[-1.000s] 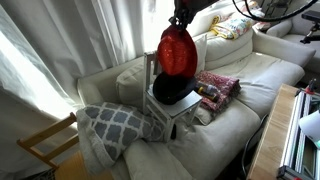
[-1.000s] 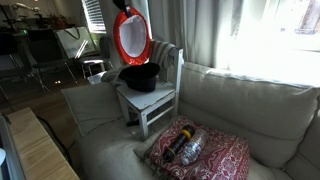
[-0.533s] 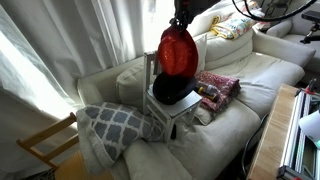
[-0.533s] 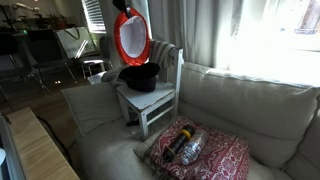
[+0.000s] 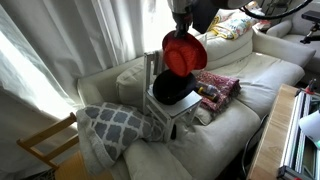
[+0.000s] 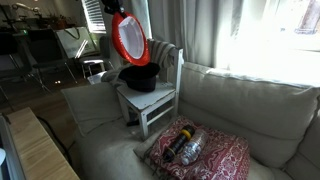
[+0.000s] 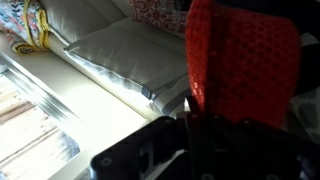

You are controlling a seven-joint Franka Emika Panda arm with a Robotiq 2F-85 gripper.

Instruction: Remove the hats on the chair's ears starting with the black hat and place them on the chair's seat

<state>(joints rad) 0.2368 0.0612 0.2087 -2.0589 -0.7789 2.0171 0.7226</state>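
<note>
The black hat (image 5: pixel 170 88) lies on the seat of the small white chair (image 5: pixel 178 113), which stands on the sofa; the hat also shows in an exterior view (image 6: pixel 140 77) on that chair (image 6: pixel 165 98). The bright red hat (image 5: pixel 181 54) hangs from my gripper (image 5: pixel 181 27) above the chair, clear of the back posts, and shows in an exterior view (image 6: pixel 128 38) too. In the wrist view the red hat (image 7: pixel 242 62) fills the right side, pinched between my jaws (image 7: pixel 190 103). The chair's seat is mostly hidden under the black hat.
A cream sofa (image 5: pixel 240 80) holds a grey patterned cushion (image 5: pixel 112 124) and a red patterned cloth with a bottle (image 6: pixel 195 148). White curtains (image 5: pixel 80 35) hang behind. A natural-wood chair frame (image 5: pixel 45 143) stands at the sofa's end. A wooden tabletop (image 6: pixel 35 150) lies nearby.
The red hat has swung and tilted in my grip; it now hangs more turned, slightly shifted above the chair. The black hat has not moved.
</note>
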